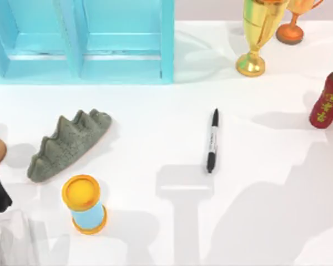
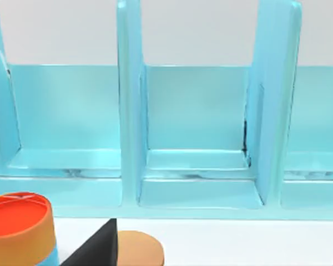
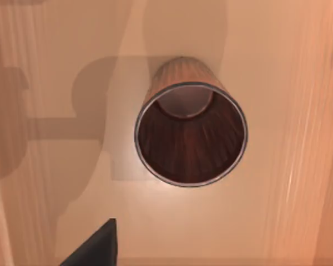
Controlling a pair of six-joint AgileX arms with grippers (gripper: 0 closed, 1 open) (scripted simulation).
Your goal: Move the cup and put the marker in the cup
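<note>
Fingers of both grippers: state cannot be determined from these views. One cup [image 3: 190, 130] stands upright and empty, dark inside, below the right wrist camera. One marker [image 1: 212, 141] lies flat on the white desk [image 1: 155, 122], right of centre, apart from everything else. One blue cylinder [image 1: 84, 204] stands near the front left; one grey ridged block [image 1: 66, 144] lies behind it. Farther back: one red bottle [image 1: 327, 102], two trophies [image 1: 258, 33], one blue rack [image 1: 83, 39], compartments empty.
</note>
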